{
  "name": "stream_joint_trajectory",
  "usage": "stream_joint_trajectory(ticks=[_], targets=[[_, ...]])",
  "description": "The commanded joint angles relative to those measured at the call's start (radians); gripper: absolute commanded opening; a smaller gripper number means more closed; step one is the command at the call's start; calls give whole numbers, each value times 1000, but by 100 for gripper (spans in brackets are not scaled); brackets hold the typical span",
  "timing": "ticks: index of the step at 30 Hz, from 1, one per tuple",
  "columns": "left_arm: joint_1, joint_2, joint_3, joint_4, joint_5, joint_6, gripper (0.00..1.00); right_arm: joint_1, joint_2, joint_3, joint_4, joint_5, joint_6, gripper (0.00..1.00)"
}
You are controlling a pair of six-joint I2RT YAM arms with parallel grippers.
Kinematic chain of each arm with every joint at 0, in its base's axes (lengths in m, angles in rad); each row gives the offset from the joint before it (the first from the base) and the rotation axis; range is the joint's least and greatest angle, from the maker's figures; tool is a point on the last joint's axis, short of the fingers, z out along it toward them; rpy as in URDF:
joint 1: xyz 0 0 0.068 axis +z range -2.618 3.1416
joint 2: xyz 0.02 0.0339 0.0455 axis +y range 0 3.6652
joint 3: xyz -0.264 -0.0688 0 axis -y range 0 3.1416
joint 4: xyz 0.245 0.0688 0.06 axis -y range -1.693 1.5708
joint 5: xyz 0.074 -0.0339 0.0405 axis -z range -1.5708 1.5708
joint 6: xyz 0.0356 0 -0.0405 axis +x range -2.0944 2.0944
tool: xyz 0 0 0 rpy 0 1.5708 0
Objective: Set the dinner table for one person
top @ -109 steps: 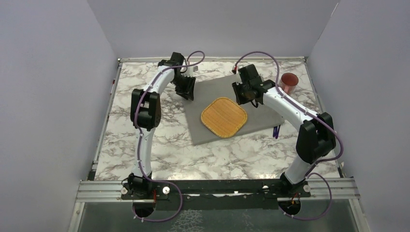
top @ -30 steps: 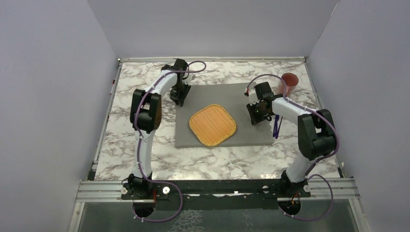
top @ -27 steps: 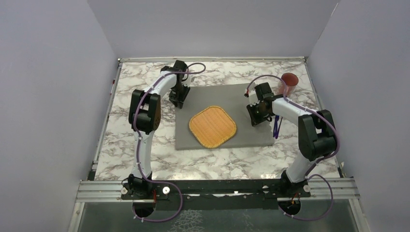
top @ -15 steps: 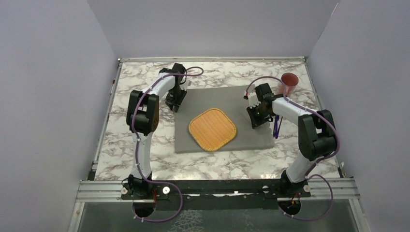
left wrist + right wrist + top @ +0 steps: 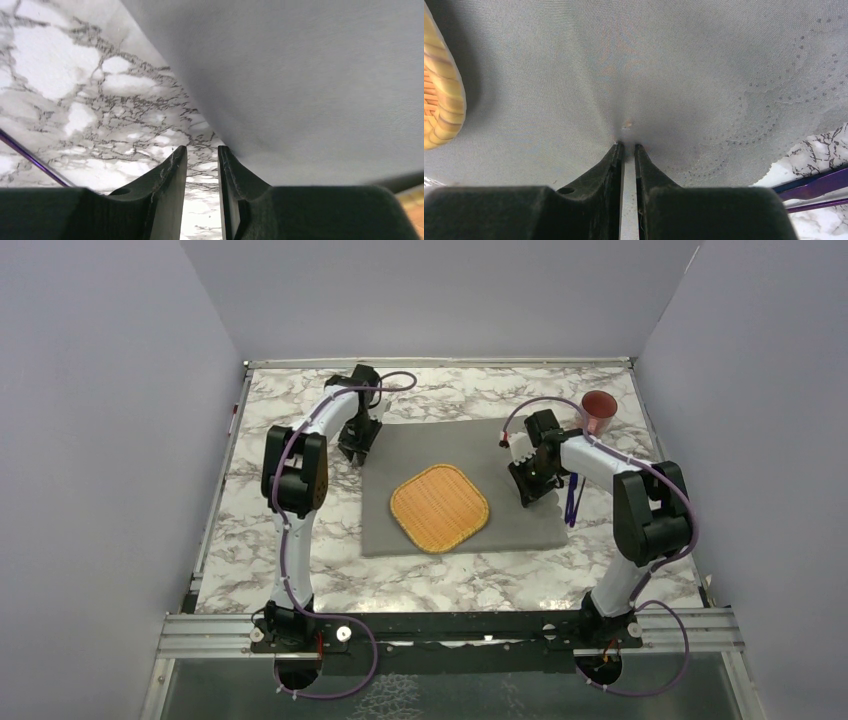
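The right gripper (image 5: 626,146) pinches the mat (image 5: 450,445) while the left gripper (image 5: 202,149) stands slightly spread and empty, so a one-sided tug could skew it.

placemat (image 5: 470,445) on dinner table (image 5: 450,580). woven mat (image 5: 439,507) on placemat, front-left part. cutlery (image 5: 571,502) just right of placemat. cup (image 5: 599,413) behind-right, apart.

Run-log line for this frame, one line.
left gripper: open, at grey placemat far-left corner | right gripper: pinching placemat near right edge | woven mat: on placemat | red cup: far-right corner, upright
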Motion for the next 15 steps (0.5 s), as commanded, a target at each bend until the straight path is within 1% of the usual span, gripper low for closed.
stream_joint_trajectory(ticks=[1,4,8,11,15], targets=[[2,-80,77,-16,151,35,31,8,28,-24,-76,-27,-21,17],[2,-129,102,-26,232,52,32,7,25,-27,-72,-27,-16,17],[-5,-145,72,-23,448,99,32,7,21,-19,-71,-26,-6,17],[-28,-131,34,6,489,116,32,8,16,-7,-73,-30,1,17],[-50,-97,15,54,494,110,31,8,10,8,-75,-36,9,17]])
